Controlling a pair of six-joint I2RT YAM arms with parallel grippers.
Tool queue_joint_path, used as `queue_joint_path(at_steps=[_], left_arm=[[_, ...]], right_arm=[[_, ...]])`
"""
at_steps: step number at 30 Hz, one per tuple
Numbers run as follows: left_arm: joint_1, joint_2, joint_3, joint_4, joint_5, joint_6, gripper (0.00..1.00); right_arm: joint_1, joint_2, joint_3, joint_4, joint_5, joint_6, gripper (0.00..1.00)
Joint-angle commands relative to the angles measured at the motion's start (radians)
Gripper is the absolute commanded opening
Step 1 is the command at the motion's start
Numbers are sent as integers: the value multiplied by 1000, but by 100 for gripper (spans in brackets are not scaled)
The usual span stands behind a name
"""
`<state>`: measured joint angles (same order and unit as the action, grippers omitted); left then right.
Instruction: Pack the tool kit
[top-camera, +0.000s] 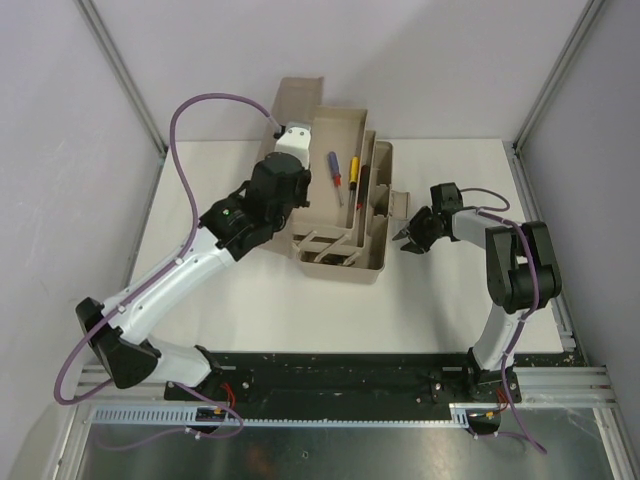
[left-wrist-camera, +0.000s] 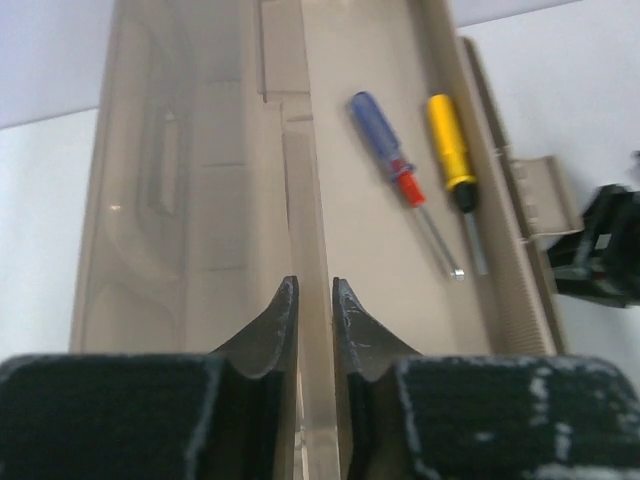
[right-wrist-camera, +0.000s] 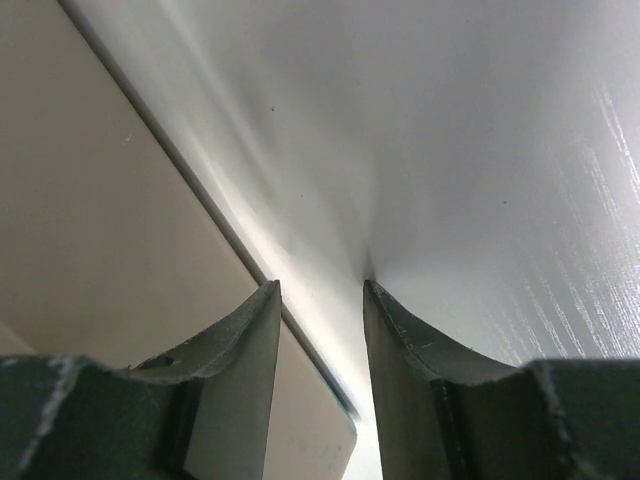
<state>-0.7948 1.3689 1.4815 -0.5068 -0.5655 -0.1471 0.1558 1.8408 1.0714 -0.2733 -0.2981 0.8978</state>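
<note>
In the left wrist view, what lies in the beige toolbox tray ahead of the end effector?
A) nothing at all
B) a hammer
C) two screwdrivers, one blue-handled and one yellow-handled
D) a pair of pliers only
C: a blue-handled screwdriver and a yellow-handled screwdriver lie side by side on the floor of the tray, beyond the left end effector.

— What do you have around the work area?
— I see a white table (top-camera: 440, 310) with pale grey walls (top-camera: 50, 150) on three sides (they read slightly lilac on my feed). A metal post (top-camera: 118, 68) stands at the far left corner and a second post (top-camera: 560, 70) at the far right.
— And nearest you?
— I see a black rail (top-camera: 340, 370) along the near edge, with a slotted white strip (top-camera: 330, 421) just in front of it.
</note>
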Motion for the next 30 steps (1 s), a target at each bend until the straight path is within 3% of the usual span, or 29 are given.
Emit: queue_joint_path(at_steps=[1,14,18,23,30], left_arm=[[-36,31,-1,7,188,-158,22],[-38,52,-25,11,231,-224,71],[-39,45,14,25,344,-210,85],[-38,34,54,61,493,-195,92],[-27,25,144,80,658,-197,95]], right_arm=[[4,13,-4,23,-21,18,43],[4,16,-4,14,-23,6,43],[4,8,-4,20,-32,-1,45],[9,-16,-4,45,-41,-11,53],[11,-23,-4,67,-54,-11,54]])
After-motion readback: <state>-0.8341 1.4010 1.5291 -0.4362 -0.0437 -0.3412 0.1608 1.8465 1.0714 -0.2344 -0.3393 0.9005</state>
